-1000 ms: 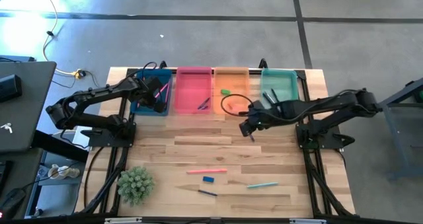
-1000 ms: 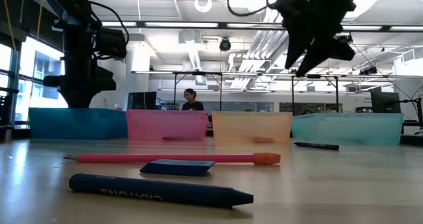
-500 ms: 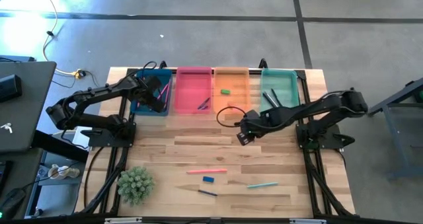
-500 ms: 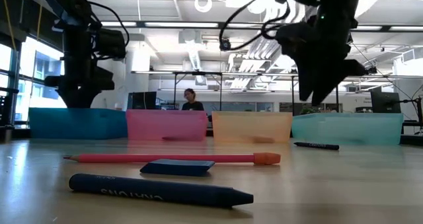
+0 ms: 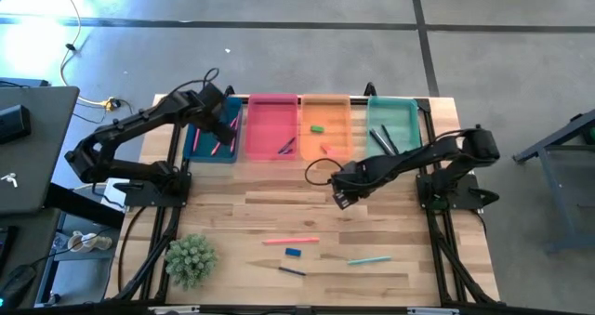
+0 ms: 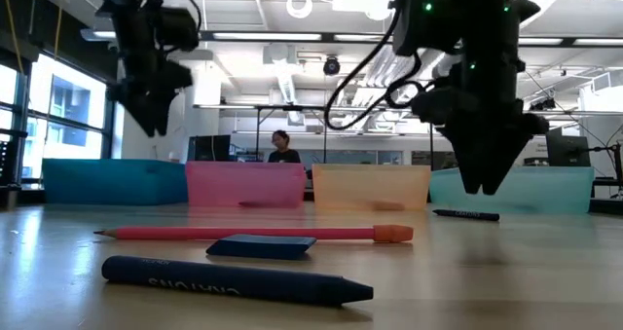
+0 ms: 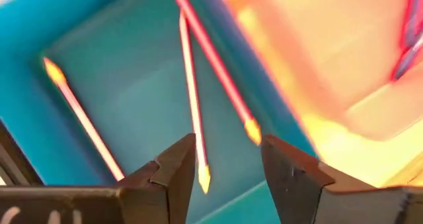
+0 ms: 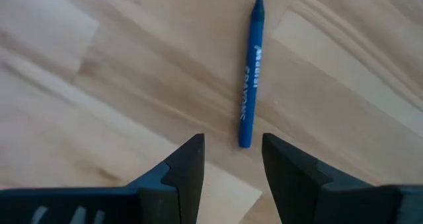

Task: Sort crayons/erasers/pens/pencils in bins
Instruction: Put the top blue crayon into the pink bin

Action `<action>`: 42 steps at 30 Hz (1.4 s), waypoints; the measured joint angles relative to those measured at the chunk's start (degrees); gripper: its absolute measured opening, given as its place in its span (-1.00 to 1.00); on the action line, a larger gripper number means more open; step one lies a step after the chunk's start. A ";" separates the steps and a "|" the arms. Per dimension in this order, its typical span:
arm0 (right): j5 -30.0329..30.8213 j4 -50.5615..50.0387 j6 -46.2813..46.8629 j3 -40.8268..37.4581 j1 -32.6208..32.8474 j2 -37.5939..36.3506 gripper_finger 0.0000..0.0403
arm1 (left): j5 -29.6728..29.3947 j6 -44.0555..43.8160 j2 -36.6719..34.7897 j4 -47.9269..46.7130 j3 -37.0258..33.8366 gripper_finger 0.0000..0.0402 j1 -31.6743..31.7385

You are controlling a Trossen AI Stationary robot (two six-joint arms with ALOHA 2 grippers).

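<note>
My left gripper (image 7: pixel 228 151) hangs open over the blue bin (image 5: pixel 192 146), where three pink pencils (image 7: pixel 190 85) lie on the floor; nothing is between its fingers. My right gripper (image 8: pixel 232 148) points down, open, a little above the table, its fingers just short of one end of a blue crayon (image 8: pixel 250 72) that lies flat on the wood. In the low view that gripper (image 6: pixel 482 182) hangs in front of the teal bin (image 6: pixel 555 189). The orange bin (image 5: pixel 342 111) holds a green eraser (image 5: pixel 317 128).
The pink bin (image 5: pixel 272 106) holds two crayons (image 5: pixel 286 147). Toward the table's near edge lie a pink pencil (image 5: pixel 291 242), a blue eraser (image 5: pixel 293 253), a dark crayon (image 5: pixel 291 270) and a teal stick (image 5: pixel 369 259). A small plant (image 5: pixel 191 259) stands at the near left.
My left gripper has risen out of the blue bin. My right gripper has come down toward the table and a little toward its near edge, tipping until its fingers point straight down.
</note>
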 joint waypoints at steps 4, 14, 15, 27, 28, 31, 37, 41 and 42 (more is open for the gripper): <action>0.20 0.17 -0.25 0.00 -1.40 1.80 -0.28 | -0.05 0.92 -0.02 0.03 4.49 -0.20 0.00; -2.24 0.26 -4.01 0.00 -4.71 5.20 -0.28 | 0.51 2.99 -0.77 0.00 10.77 -0.20 -0.02; -2.71 0.37 -4.15 0.00 -4.87 5.60 -0.28 | 1.18 3.02 -0.90 0.07 10.94 -0.20 -0.04; -4.75 0.74 -3.68 0.26 -5.12 7.56 -0.57 | 3.54 3.02 -1.29 0.16 10.96 -0.20 -0.11; -4.87 0.78 -3.66 0.24 -5.12 7.59 -0.63 | 3.54 3.02 -1.29 0.23 10.96 -0.20 -0.11; -4.74 0.80 -3.68 0.20 -5.08 7.61 -0.80 | 3.50 3.02 -1.29 0.53 10.96 -0.20 -0.11; -4.63 0.78 -5.22 0.15 -5.05 7.63 -0.97 | 3.36 3.01 -1.29 0.52 10.96 -0.20 -0.11; -4.69 1.00 -6.97 0.09 -5.05 7.51 -0.94 | 3.34 3.02 -1.27 0.52 10.93 -0.20 -0.11; -4.72 1.12 -7.82 0.05 -5.05 7.24 -0.94 | 3.34 3.00 -1.27 0.52 10.93 -0.20 -0.11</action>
